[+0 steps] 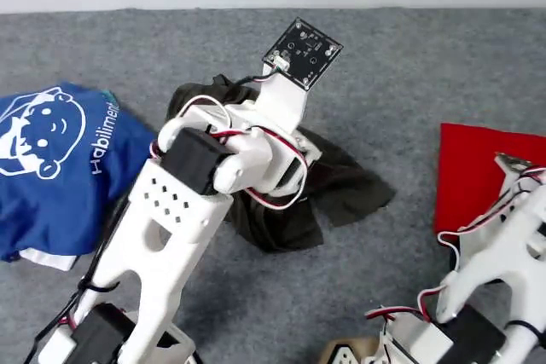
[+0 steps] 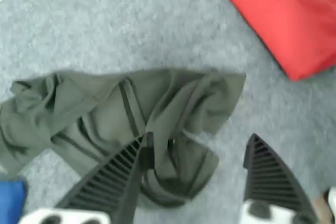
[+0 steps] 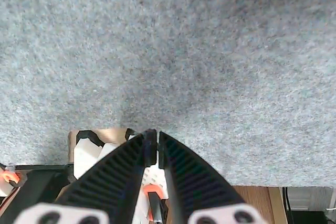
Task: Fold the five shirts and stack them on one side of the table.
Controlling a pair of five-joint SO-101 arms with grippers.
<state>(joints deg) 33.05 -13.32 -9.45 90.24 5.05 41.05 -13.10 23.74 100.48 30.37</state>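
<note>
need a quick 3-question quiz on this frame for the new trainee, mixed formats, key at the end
1. True or false: the jaws of the right gripper hold a shirt.
2. Multiple choice: which colour of shirt lies right below the left gripper? A blue, B olive, C red.
3. One word: are the left gripper's jaws open or shut?

Key
1. False. The jaws are shut on nothing, over the bare grey mat.
2. B, the crumpled olive shirt.
3. Open.
</note>
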